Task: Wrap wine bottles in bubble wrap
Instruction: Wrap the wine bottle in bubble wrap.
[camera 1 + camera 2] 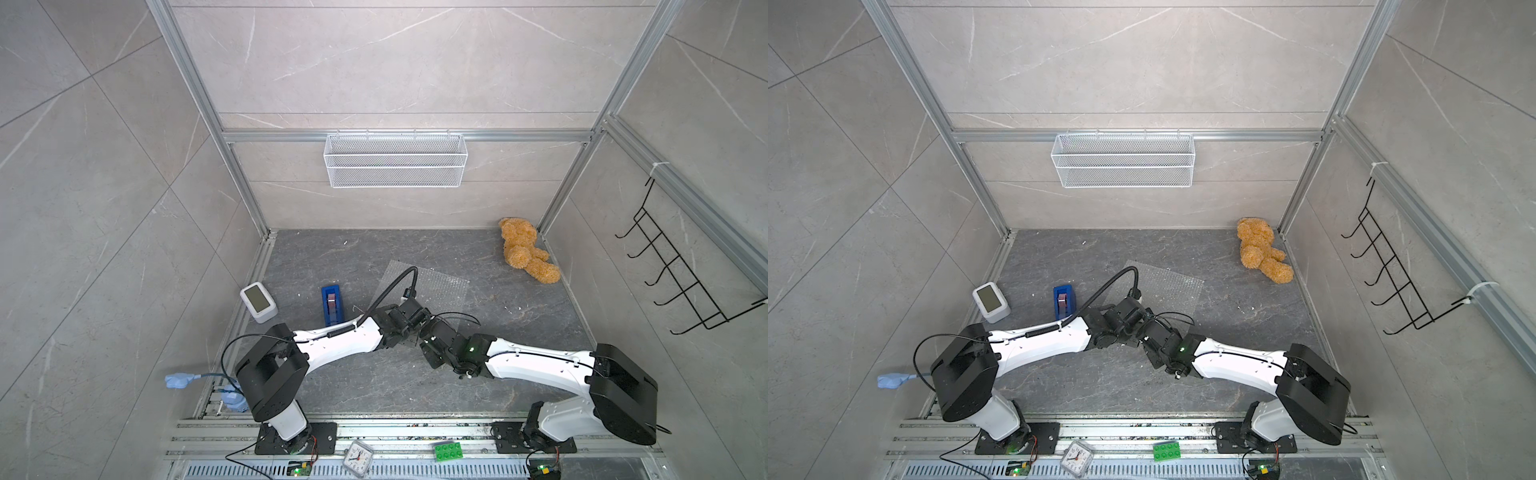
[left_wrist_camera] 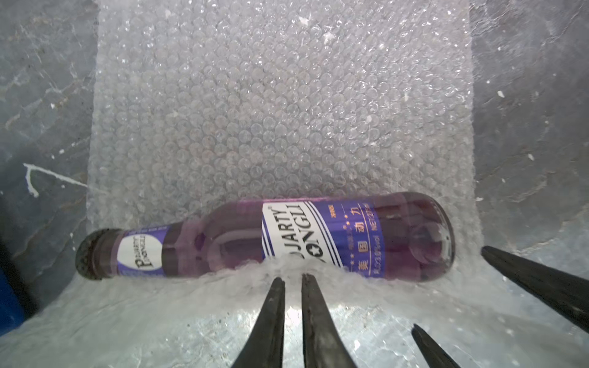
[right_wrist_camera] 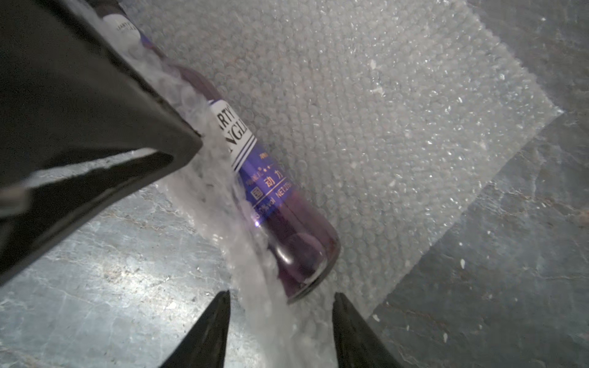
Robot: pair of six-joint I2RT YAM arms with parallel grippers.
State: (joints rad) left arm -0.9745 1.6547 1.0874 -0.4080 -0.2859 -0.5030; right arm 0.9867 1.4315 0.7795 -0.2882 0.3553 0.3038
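Note:
The wine bottle [image 2: 318, 235] lies on its side on the bubble wrap [image 2: 271, 111], purple liquid and pale label showing, dark cap past the sheet's side edge. The near edge of the wrap is lifted and bunched against the bottle's side. My left gripper [image 2: 292, 277] is shut on that raised edge at the bottle's middle. In the right wrist view, my right gripper [image 3: 282, 293] stands open, one finger on each side of the lifted wrap [image 3: 382, 127] by the bottle's base [image 3: 306, 270]. In both top views the arms hide the bottle; only the sheet's far part [image 1: 440, 282] [image 1: 1175, 282] shows.
A blue tape dispenser [image 1: 332, 305] and a white timer [image 1: 258, 301] stand left of the sheet. A teddy bear [image 1: 528, 249] lies in the back right corner. A wire basket [image 1: 395, 160] hangs on the back wall, a black hook rack [image 1: 681, 274] on the right wall.

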